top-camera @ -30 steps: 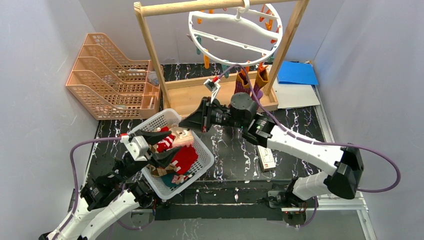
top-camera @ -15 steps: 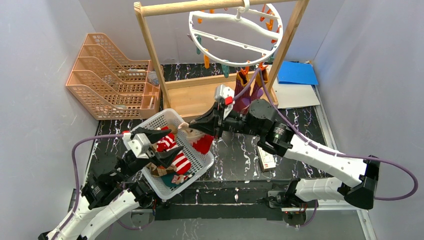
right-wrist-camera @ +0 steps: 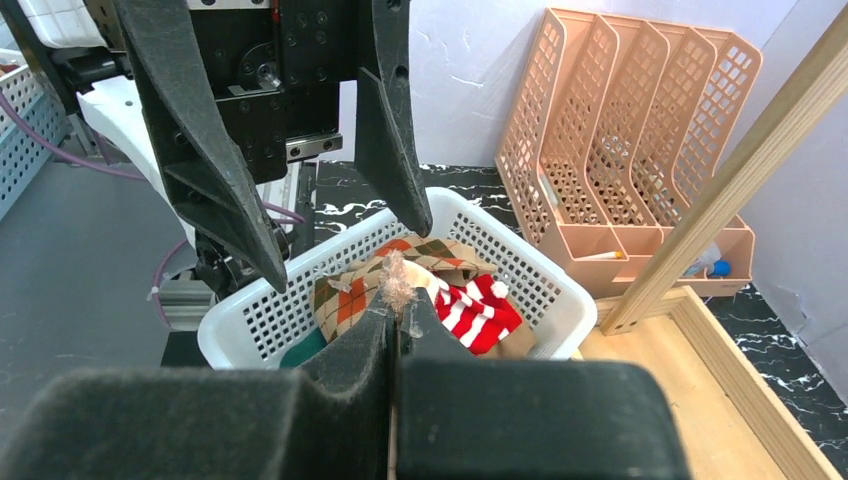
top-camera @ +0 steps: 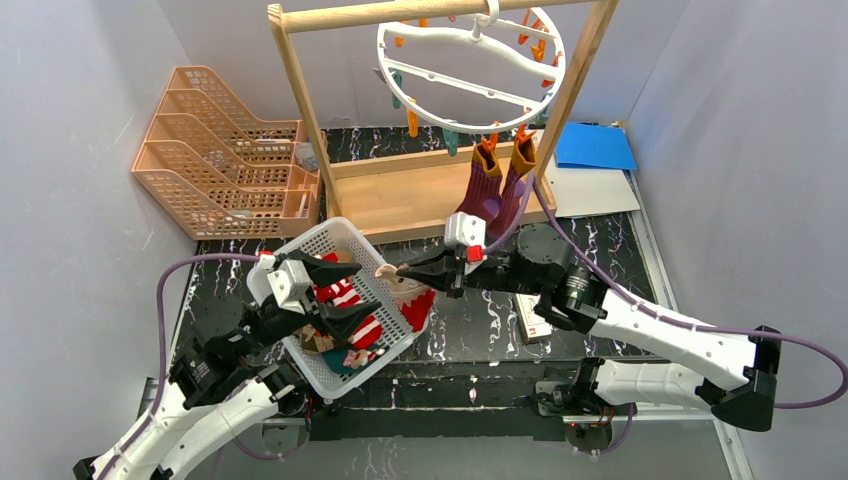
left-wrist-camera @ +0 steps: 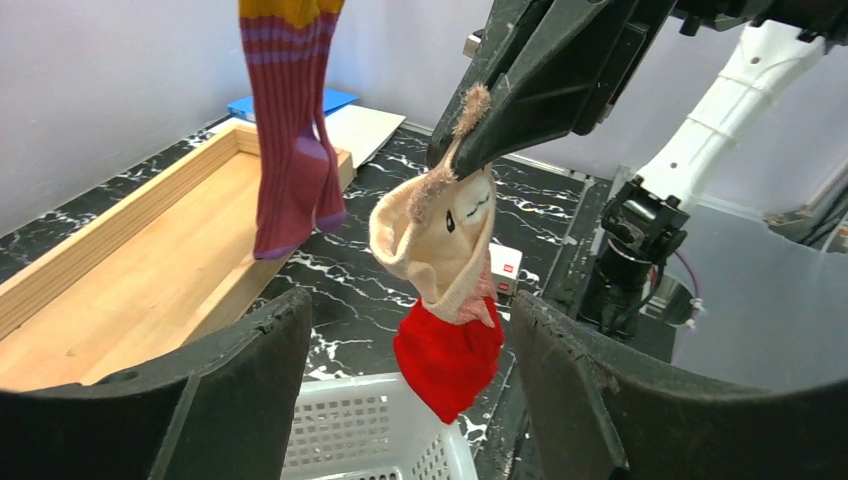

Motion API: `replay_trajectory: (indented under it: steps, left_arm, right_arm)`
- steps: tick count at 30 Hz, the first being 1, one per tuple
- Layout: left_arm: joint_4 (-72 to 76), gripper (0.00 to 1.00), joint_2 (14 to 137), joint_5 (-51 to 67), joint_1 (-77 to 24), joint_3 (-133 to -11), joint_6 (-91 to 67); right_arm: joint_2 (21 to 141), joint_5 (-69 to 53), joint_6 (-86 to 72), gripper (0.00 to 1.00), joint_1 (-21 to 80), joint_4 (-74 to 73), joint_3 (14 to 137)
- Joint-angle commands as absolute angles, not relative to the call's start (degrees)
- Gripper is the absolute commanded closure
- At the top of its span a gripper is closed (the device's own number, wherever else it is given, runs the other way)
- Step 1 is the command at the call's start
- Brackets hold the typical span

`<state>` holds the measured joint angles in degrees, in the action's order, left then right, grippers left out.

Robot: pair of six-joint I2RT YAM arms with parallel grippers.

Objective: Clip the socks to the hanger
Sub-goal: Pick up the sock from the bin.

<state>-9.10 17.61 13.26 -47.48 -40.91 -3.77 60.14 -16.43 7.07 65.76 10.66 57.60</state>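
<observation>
Right end effector (top-camera: 397, 270) tight on cream-red sock (left-wrist-camera: 440, 245)

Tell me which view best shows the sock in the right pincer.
Left wrist view: the cream and red sock hangs whole from the right pincer, face pattern visible. Top external shows it small, partly under the pincer. Right wrist shows only a fuzzy tuft between its fingers.
</observation>
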Motion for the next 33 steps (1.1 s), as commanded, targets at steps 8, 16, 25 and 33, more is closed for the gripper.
replay_trajectory:
  steps: [8,16,25,33]
  left_arm:
    - [-0.8,0.34,20.4,20.9,-47.7,-41.5,-8.6]
    - [-0.7,0.36,21.1,20.9,-47.6,-41.4,-8.9]
    - [-0.3,0.38,20.3,21.1,-47.7,-42.0,-10.3]
    - [2.7,0.44,19.6,22.7,-47.7,-42.9,-11.1]
  right_arm:
    - [57.1,-17.5,6.5,0.99,66.1,17.5,54.6]
    - [57.5,-20.1,1.3,0.99,66.0,25.2,53.7]
    - [58.3,-22.8,-3.2,0.99,66.1,29.9,55.0]
    - [59.1,-23.2,-4.6,0.99,66.1,32.3,54.3]
